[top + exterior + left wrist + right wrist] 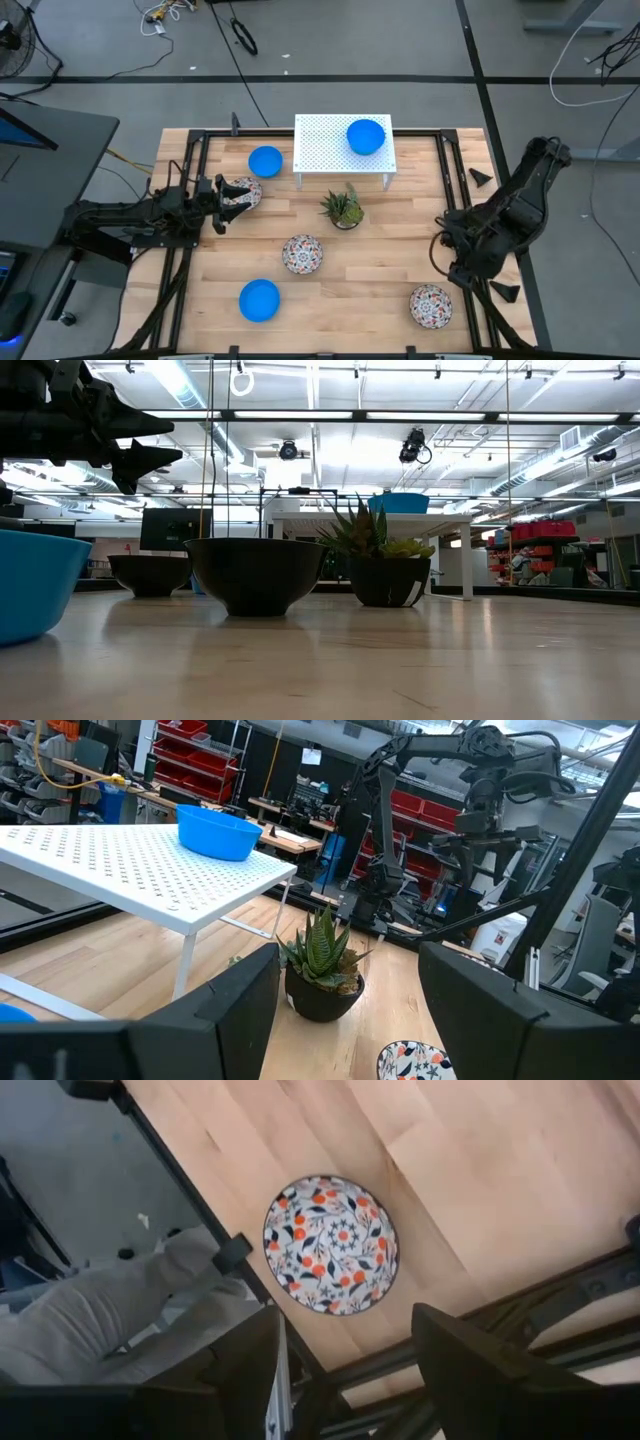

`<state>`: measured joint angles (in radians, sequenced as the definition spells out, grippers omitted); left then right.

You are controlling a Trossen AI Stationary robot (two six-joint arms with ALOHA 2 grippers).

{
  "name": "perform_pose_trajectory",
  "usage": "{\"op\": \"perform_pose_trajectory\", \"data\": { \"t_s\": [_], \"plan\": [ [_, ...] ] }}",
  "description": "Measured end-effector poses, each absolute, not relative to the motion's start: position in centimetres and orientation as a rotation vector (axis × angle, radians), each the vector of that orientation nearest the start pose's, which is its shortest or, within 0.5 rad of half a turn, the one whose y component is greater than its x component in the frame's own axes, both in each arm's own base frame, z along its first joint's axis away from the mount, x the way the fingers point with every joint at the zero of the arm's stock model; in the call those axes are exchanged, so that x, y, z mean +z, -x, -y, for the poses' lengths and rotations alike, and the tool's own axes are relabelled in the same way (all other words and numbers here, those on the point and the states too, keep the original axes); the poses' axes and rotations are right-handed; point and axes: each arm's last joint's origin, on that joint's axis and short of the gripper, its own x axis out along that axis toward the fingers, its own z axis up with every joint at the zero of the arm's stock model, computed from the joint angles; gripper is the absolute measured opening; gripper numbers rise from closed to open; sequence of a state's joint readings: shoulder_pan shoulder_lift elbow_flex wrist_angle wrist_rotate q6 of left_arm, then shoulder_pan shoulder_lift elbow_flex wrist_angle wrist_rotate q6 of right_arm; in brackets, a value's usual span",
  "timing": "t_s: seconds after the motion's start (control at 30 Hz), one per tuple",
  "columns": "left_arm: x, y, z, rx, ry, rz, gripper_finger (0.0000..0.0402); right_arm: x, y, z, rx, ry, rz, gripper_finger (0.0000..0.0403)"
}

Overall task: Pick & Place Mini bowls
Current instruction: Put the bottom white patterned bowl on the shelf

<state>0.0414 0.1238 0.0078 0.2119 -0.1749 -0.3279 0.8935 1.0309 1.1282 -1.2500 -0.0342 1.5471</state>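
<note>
High view is taking in all six mini bowls at once. Blue bowl (367, 136) is sitting on the white perforated stand (320, 150); second blue bowl (265, 161) is lying on the wooden table (380, 270) just left of the stand; third blue bowl (259, 300) is resting near the front edge. Patterned bowl (302, 253) is sitting mid-table below the potted plant (343, 208); another patterned bowl (431, 305) is lying at front right; the third patterned one (243, 192) is lying at the left gripper (222, 205).

Left gripper's fingers are standing apart; they are not touching that bowl. Left wrist view is showing nothing between them, only the plant, stand bowl and parts of two other bowls beyond.

Right gripper (447, 250) is hanging over the table's right side, fingers wide, holding nothing; only its wrist view is showing the front-right bowl's floral inside (330, 1244) closely.

Low view is showing the patterned bowls' black outsides.

No readable writing anywhere.
</note>
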Motion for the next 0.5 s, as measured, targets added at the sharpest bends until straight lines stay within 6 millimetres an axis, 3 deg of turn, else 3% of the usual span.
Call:
{"op": "perform_pose_trajectory", "data": {
  "t_s": [0.5],
  "plan": [
    [17.6, -10.4, -0.9, 0.199, 0.333, 0.13, 0.0245, 32.4, -8.0, -13.6, -0.227, -0.81, -1.415, 0.0231]
  ]
}}
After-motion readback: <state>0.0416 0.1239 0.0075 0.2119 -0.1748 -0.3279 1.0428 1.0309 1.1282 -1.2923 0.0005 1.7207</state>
